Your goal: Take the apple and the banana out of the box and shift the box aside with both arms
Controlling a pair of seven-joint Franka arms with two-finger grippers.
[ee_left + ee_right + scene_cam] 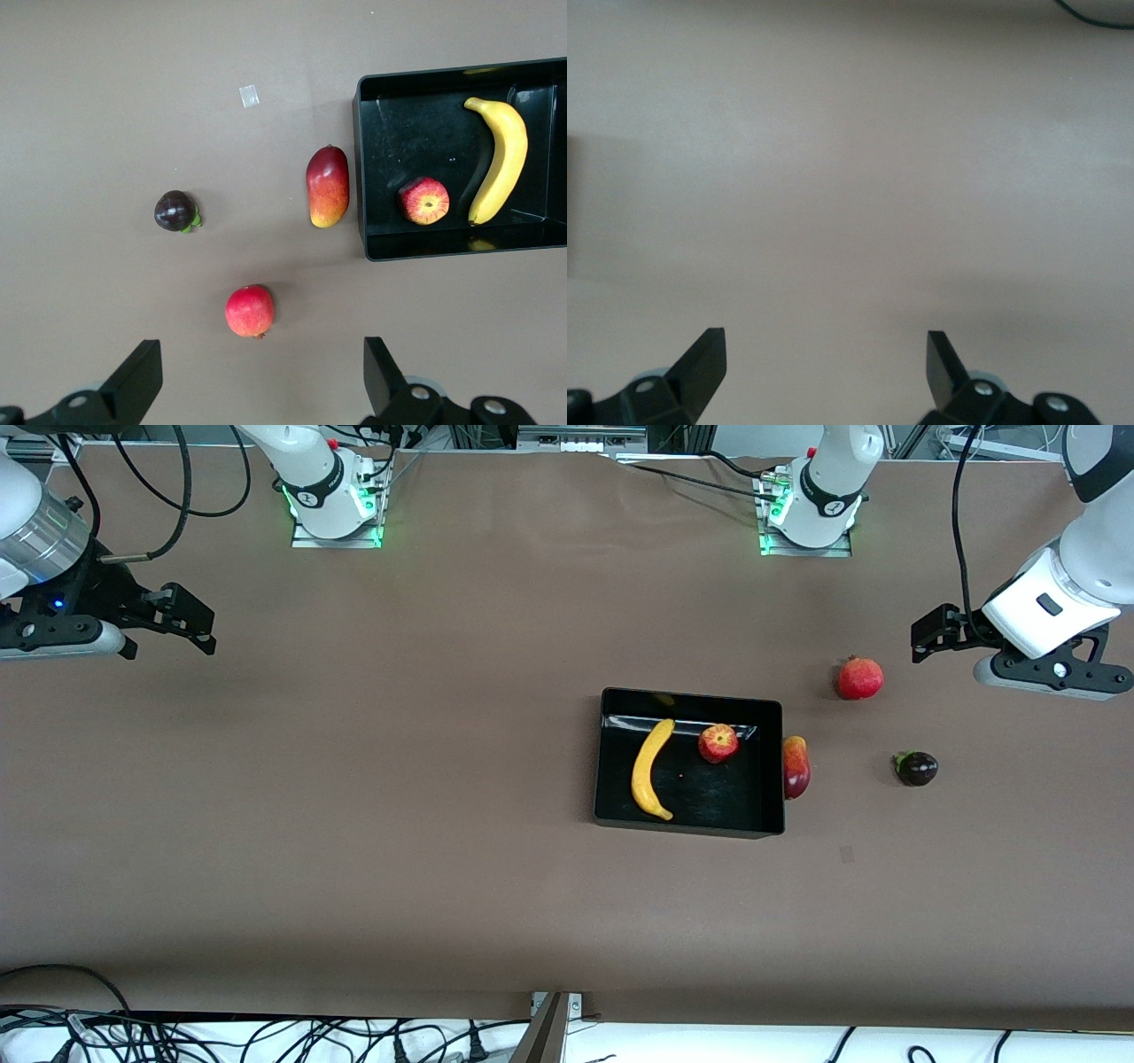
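Plainly, with both grippers — left gripper (pixel 926 636) over bare table near the pomegranate (pixel 859 678), right gripper (pixel 188 620) at its own end — spread wide and empty, the apple (pixel 718 743) and banana (pixel 652 781) in the box (pixel 691 828) could be confused with the mango (pixel 796 767) just outside its wall.

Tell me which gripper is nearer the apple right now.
Left. The left gripper hangs open above the pomegranate, nearer the apple; the right gripper, also open, waits at the right arm's table end.
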